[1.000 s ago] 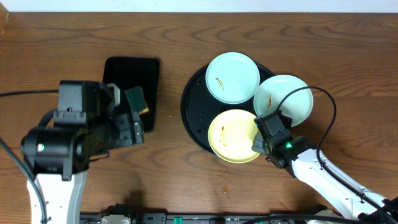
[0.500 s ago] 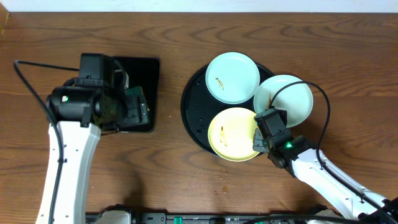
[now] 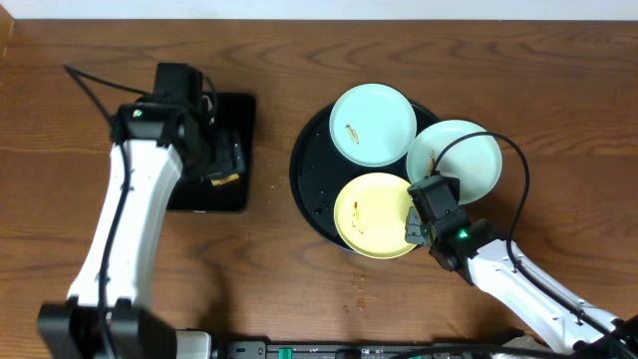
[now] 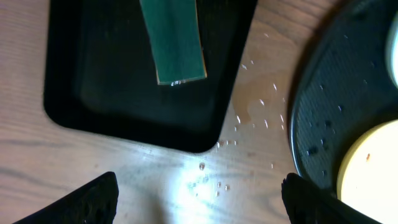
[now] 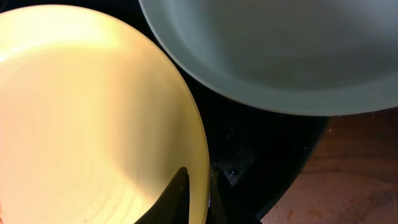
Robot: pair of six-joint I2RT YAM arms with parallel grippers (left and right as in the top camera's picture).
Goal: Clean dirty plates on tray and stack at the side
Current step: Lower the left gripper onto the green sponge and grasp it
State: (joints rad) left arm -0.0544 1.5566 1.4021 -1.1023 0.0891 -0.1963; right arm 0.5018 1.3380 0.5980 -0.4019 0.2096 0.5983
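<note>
Three plates lie on the round black tray [image 3: 304,175]: a pale blue one [image 3: 373,124] at the back, a second pale blue one [image 3: 461,158] overhanging the right rim, and a pale yellow one [image 3: 371,215] at the front. All show small brown smears. My right gripper [image 3: 413,228] is shut on the right rim of the yellow plate [image 5: 93,112], one finger above and one below [image 5: 198,196]. My left gripper [image 3: 221,162] hovers over the small rectangular tray, open and empty [image 4: 202,202]. The round tray [image 4: 323,112] and the yellow plate [image 4: 373,171] also show in the left wrist view.
A green sponge [image 4: 173,40] lies in the rectangular black tray [image 4: 93,93] left of the round tray. Water droplets [image 4: 249,118] dot the wooden table between the two trays. The second blue plate [image 5: 280,50] sits close beside the gripped rim.
My left arm has swung back and to the right, and now stands over the rectangular tray. The right gripper has stayed on the yellow plate's rim.
</note>
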